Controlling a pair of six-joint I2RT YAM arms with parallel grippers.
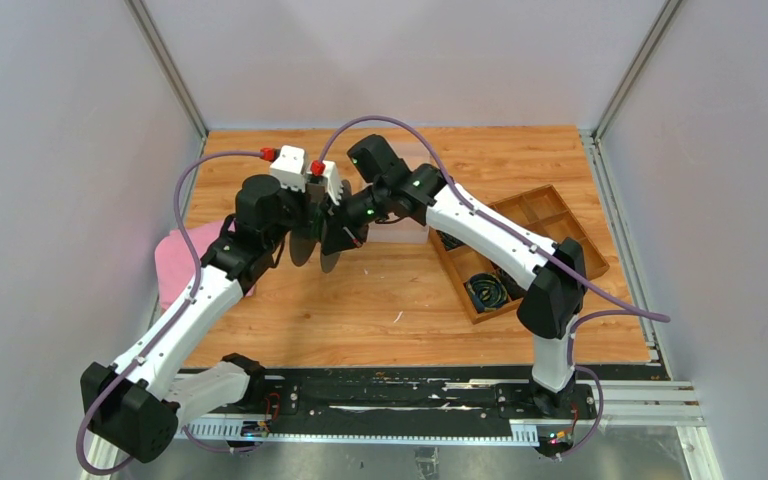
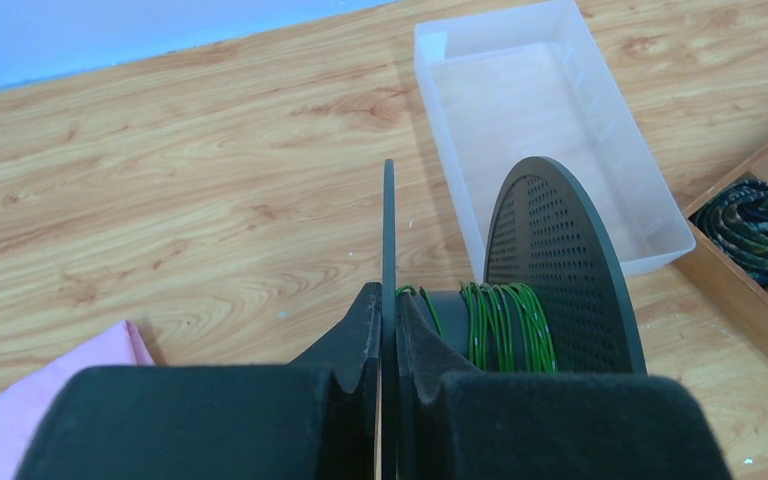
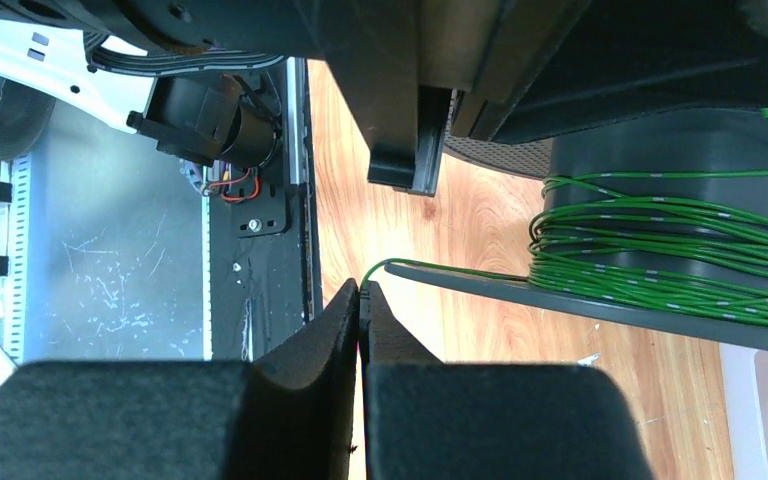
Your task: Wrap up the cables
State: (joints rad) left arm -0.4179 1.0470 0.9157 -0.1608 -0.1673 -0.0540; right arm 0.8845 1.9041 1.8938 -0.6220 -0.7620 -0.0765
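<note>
A black spool (image 2: 560, 260) with two round flanges carries several turns of thin green cable (image 2: 505, 325) on its hub. My left gripper (image 2: 388, 300) is shut on the spool's thin left flange (image 2: 388, 220), holding it on edge above the table. In the right wrist view the green cable windings (image 3: 660, 255) sit on the hub, and one strand (image 3: 440, 268) runs across the flange into my right gripper (image 3: 360, 290), which is shut on its end. From above, both grippers meet at the spool (image 1: 322, 238) in mid-table.
A clear plastic bin (image 2: 535, 120) lies just beyond the spool. A wooden compartment tray (image 1: 520, 250) with dark coiled bundles (image 2: 760, 225) stands to the right. A pink cloth (image 1: 175, 260) lies at the left edge.
</note>
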